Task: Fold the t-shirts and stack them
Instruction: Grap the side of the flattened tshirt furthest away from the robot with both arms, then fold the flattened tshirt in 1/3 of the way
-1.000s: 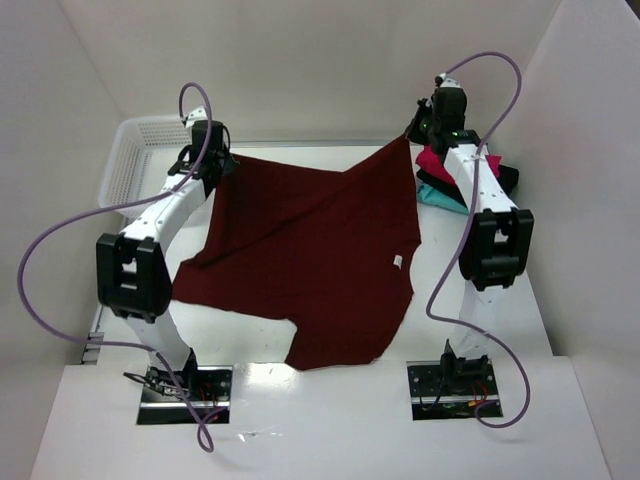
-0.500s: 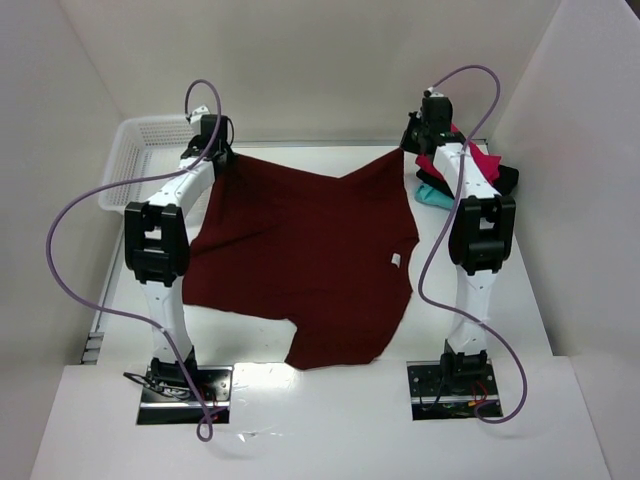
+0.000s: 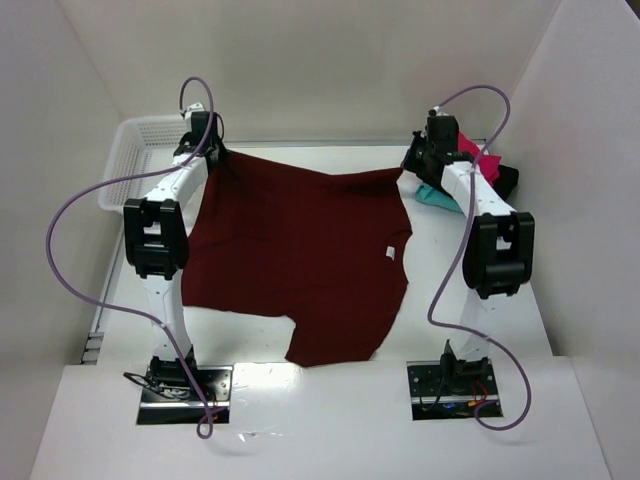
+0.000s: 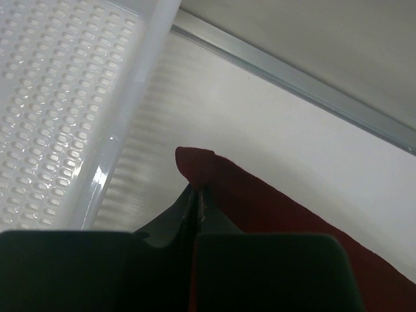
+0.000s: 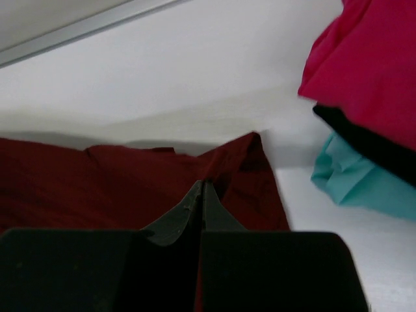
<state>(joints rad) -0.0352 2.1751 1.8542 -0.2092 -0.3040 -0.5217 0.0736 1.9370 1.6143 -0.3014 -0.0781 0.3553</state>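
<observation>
Both arms have drawn the large dark maroon cloth t-shirt flatter across the tabletop, its right corner dropped from a raised peak; its hem lies toward the left, its far edge stretched between the left gripper and the right gripper, each clamped on a far corner tip. Such thin pinches could slip under more tension; the right corner, just beside the folded pink-red, black and teal pile at the far-right corner, could snag it.
</observation>
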